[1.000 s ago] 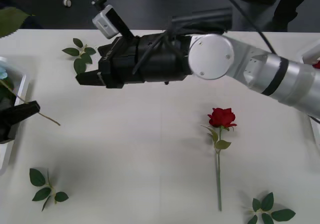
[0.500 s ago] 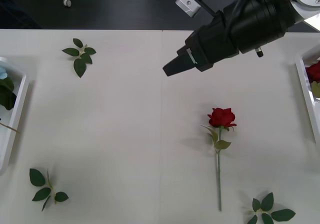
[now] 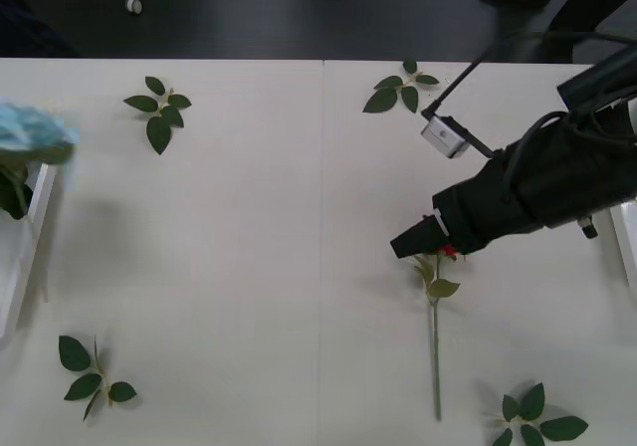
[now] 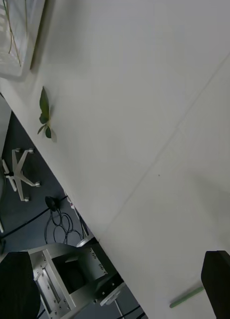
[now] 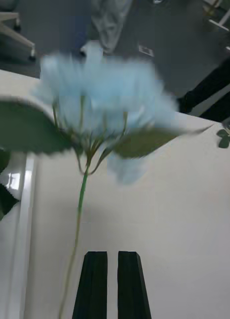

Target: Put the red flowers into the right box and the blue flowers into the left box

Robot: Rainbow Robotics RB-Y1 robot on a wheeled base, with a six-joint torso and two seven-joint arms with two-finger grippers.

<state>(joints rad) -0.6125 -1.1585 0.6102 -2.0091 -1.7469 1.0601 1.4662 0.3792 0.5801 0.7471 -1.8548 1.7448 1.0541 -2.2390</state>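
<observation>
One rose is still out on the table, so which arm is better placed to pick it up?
Right. The right gripper, open, hovers at the red rose; the left gripper is beside the left box.

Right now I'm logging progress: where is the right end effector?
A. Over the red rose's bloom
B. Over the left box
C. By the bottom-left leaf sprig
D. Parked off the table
A: the right end effector sits over the bloom of the red rose, whose stem runs out below it on the table.
</observation>
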